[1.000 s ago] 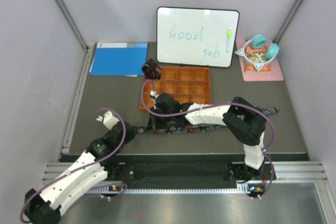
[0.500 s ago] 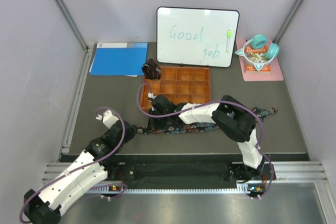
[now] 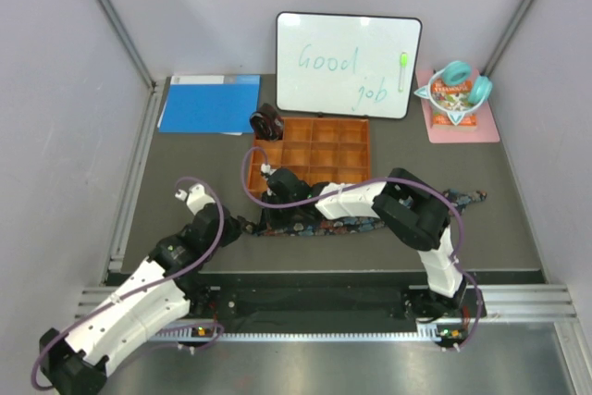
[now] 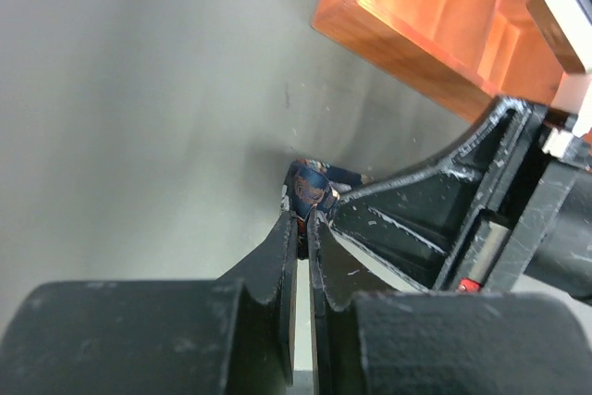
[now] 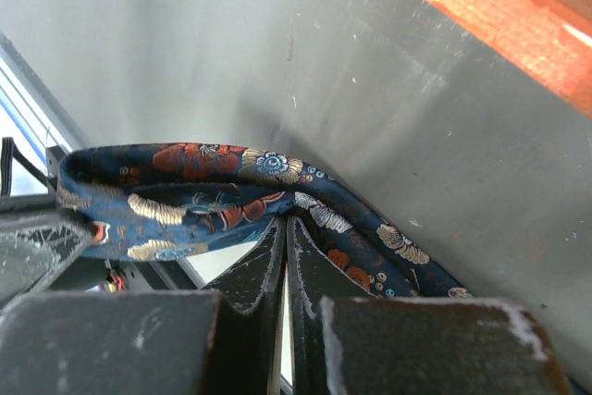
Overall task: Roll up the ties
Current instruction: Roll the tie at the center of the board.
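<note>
on the mat (image 3: 185, 182) in front of the tray (image 3: 356, 123), the navy tie (image 3: 319, 229) lies stretched out as a long strip, its far end trailing off to the right and its near end at the left, where both arms meet. the left gripper (image 4: 302, 217) is closed down to a sliver and appears to pinch the very tip of that end. the right gripper (image 5: 282, 228) is fully closed just beside it, with a first fold of the floral fabric looped around its fingertips; whether any cloth is nipped between them cannot be told. so the rolling of this tie looks barely begun: one turn at most, with nearly the whole length left to wind. the maroon tie (image 3: 266, 122) sits as a small coil at the tray's back-left corner, apparently already rolled.
</note>
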Available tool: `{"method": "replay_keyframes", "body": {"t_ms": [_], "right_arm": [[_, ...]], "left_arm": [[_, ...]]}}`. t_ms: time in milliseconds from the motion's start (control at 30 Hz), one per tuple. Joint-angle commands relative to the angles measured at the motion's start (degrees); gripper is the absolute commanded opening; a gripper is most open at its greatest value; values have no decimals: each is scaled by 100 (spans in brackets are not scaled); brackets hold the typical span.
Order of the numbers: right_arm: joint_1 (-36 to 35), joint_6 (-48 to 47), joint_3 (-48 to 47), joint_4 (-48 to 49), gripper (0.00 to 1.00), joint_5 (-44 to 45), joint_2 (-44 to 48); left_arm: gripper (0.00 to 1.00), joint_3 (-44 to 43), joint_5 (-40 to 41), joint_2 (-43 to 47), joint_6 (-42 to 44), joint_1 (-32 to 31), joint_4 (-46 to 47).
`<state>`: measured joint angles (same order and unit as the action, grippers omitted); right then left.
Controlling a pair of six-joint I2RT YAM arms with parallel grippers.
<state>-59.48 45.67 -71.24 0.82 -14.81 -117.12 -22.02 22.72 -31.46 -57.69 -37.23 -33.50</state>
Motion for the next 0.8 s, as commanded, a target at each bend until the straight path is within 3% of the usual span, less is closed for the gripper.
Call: {"method": "replay_keyframes", "body": {"t_ms": [0,500,767], "right_arm": [[-81,-41,-162,6,0,119,-57],[77,-111,-136,-293,0,13,93],[270,-401,-188,-1397,0,101,523]], "left_arm": [[0,-355,-285,-228,214,14,203],[0,-399,-813,-1089,-295,-3,1029],[0,-680,-603,-1678,-181,-196,1065]]}}
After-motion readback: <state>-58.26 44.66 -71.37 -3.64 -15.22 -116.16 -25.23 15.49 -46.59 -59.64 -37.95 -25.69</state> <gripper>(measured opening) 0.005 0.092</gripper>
